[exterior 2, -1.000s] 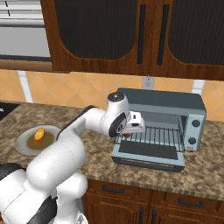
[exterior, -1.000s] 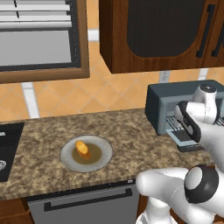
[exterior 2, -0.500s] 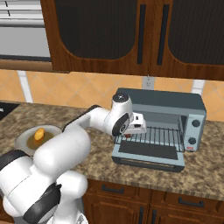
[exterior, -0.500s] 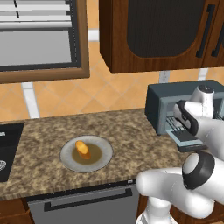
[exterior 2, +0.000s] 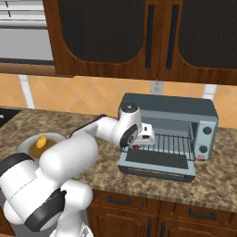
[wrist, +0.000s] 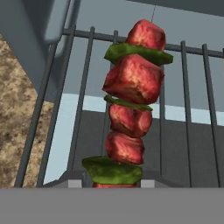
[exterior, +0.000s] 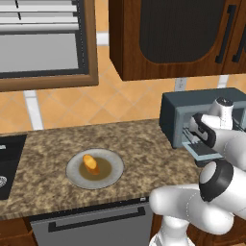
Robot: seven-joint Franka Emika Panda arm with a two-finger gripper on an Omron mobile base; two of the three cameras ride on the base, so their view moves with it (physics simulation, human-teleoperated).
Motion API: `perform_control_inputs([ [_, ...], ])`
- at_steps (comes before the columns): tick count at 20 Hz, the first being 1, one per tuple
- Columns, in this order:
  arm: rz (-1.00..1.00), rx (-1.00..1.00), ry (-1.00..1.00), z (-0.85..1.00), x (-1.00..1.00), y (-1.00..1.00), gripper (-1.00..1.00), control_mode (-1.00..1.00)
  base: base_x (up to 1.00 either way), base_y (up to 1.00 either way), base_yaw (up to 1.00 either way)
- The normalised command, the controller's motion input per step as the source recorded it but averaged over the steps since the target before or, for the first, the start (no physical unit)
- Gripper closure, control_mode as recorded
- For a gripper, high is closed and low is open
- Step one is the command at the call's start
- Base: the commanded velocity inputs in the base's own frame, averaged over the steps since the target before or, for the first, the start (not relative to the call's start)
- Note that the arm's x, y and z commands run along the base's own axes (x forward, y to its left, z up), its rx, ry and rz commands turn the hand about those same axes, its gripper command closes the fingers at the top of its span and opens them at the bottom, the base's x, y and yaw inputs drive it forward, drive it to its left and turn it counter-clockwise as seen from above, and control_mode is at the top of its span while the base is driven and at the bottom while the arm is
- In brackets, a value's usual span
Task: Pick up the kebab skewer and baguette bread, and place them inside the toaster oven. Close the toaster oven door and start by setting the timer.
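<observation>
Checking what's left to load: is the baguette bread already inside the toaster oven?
No: the baguette bread lies on the plate on the counter, well apart from the toaster oven.

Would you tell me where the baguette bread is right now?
The baguette bread lies on the round plate on the counter, left of the toaster oven.

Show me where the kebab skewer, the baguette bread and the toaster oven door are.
kebab skewer (wrist: 133,81), hand view, big red chunk.
baguette bread (exterior: 91,163), left base view, middle of loaf.
toaster oven door (exterior 2: 157,160), right base view, opened panel's dark window.
</observation>
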Motion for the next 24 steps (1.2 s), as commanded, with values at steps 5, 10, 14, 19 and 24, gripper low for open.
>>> perform_control_inputs([
  [5,0.00,0.00,0.00,-0.13,0.00,0.00,1.00,-1.00,0.00,0.00,0.00],
  [10,0.00,0.00,0.00,-0.14,0.00,0.00,-1.00,-1.00,0.00,0.00,0.00],
  [14,0.00,0.00,0.00,-0.02,0.00,-0.02,-1.00,-1.00,0.00,0.00,0.00],
  [19,0.00,0.00,-0.02,0.07,0.00,-0.01,-1.00,-1.00,0.00,0.00,0.00],
  [24,0.00,0.02,-0.02,0.88,-0.66,0.07,-1.00,-1.00,0.00,0.00,0.00],
])
